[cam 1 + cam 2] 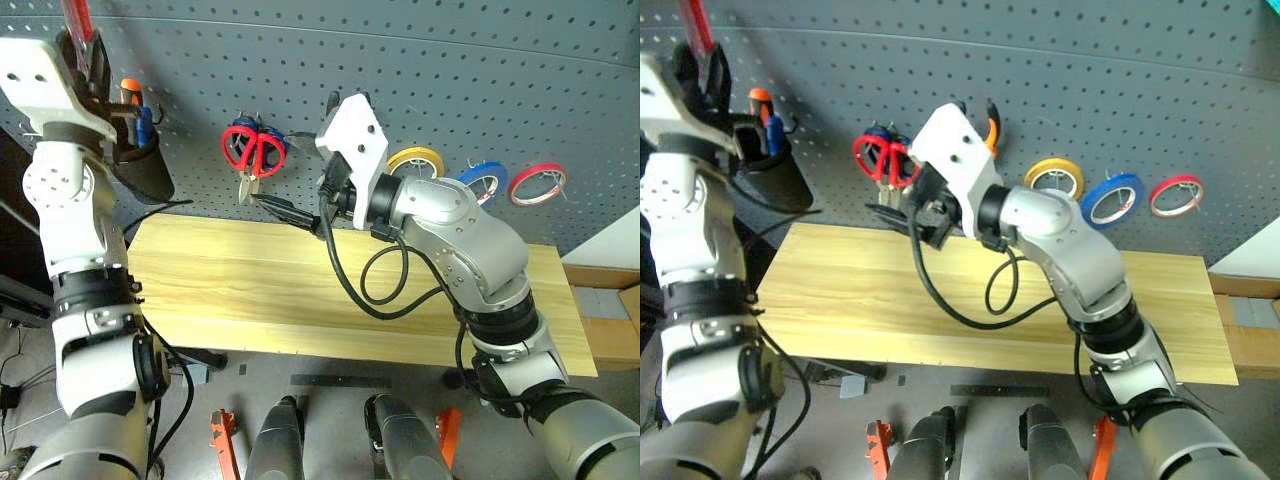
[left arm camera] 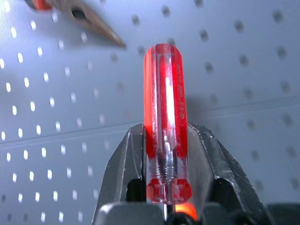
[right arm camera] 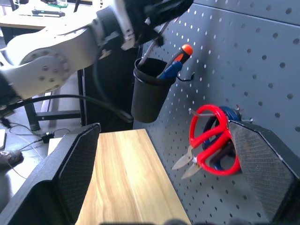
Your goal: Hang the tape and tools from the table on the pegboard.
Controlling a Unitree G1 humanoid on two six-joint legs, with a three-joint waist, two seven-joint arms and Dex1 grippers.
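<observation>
My left gripper (image 2: 166, 131) is shut on the clear red handle of the screwdriver (image 2: 165, 108), held high at the far left against the pegboard (image 1: 420, 60). The screwdriver's metal shaft (image 3: 151, 47) slants down to the mouth of a black cup (image 3: 150, 93). The red-handled scissors (image 1: 252, 148) hang on the pegboard. My right gripper (image 3: 164, 129) stands open above the table (image 1: 250, 290), level with the scissors and a little short of them. The blue tape (image 1: 480, 180) hangs to the right. The pliers' orange handles (image 1: 992, 128) peek out behind my right hand.
The black cup (image 1: 140, 168) hangs on the pegboard with an orange-handled tool (image 1: 130, 92) and a blue-handled one in it. A yellow roll (image 1: 415, 160) and a red roll (image 1: 537, 183) hang beside the blue tape. A cardboard box (image 1: 610, 325) stands off the table's right end.
</observation>
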